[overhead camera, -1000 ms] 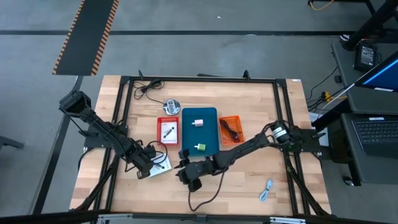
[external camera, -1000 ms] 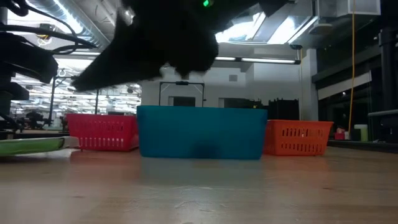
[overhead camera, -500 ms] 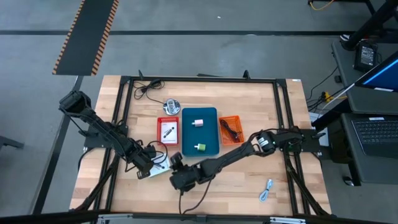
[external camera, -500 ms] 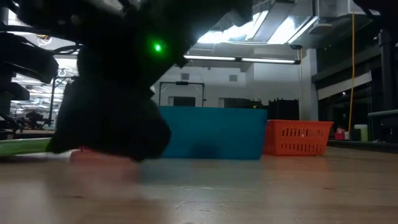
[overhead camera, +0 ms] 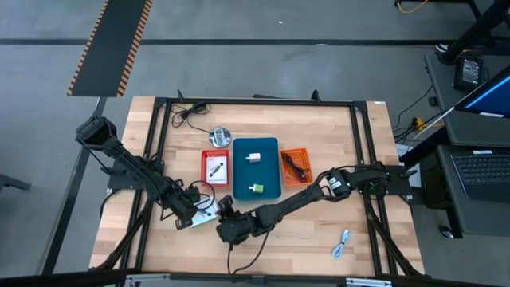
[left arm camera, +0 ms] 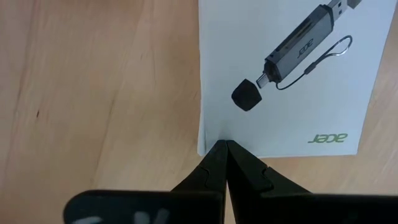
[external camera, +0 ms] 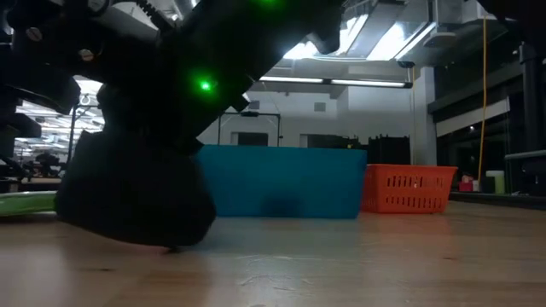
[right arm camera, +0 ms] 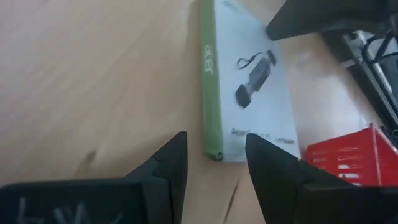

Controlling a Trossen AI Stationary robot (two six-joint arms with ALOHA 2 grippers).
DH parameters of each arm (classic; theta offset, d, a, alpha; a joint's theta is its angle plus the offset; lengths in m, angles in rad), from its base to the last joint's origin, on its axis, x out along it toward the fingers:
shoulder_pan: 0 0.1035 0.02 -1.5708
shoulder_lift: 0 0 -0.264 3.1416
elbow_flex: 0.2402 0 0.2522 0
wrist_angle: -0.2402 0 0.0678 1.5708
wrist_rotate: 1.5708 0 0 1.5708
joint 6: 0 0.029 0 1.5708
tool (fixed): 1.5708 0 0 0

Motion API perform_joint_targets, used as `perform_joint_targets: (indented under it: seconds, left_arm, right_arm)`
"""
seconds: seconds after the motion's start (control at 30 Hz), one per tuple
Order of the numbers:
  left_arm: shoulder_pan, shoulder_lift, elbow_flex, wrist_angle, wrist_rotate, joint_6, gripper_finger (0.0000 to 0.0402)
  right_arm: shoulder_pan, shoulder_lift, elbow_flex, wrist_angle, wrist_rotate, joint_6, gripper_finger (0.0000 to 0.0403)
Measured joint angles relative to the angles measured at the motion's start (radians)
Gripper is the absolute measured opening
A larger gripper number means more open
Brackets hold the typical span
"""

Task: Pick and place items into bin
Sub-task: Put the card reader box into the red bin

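High view, flat white-and-green cardboard box point(overhead camera: 204, 214) lower left of centre on wooden counter point(overhead camera: 303, 239), left tool point(overhead camera: 194, 211) clenched at its edge, right tool point(overhead camera: 224, 226) released just beside it, teal plastic bin point(overhead camera: 256, 169), red basket point(overhead camera: 215, 167), orange basket point(overhead camera: 296, 167) above, blue-white coiled cable point(overhead camera: 342, 243) lower right.

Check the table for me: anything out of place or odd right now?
A blue-white cable lies alone near the front right, far from the bins. The white box lies askew on the table, the shut left hand at its edge and the open right hand lined up on its green side.
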Motion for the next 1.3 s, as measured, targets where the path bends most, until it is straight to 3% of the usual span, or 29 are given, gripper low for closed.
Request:
perform_joint_targets:
  seconds: [0.2,0.77,1.13,1.3]
  left_arm:
    - [0.000,0.000,0.000,0.006,0.001,0.031,0.0002]
    - [0.000,0.001,-0.001,0.021,0.007,0.052,0.0002]
    - [0.000,0.001,-0.002,0.039,0.008,0.073,0.0002]
    - [0.000,0.001,-0.002,0.057,0.011,0.098,0.0002]
  right_arm:
    - [-0.006,0.002,-0.001,0.037,0.071,-0.101,0.0143]
    - [-0.014,0.001,-0.001,-0.053,0.083,-0.104,0.0143]
    - [-0.024,0.001,-0.005,-0.038,0.076,-0.114,0.0143]
    - [-0.033,0.002,-0.006,0.032,0.128,-0.187,0.0142]
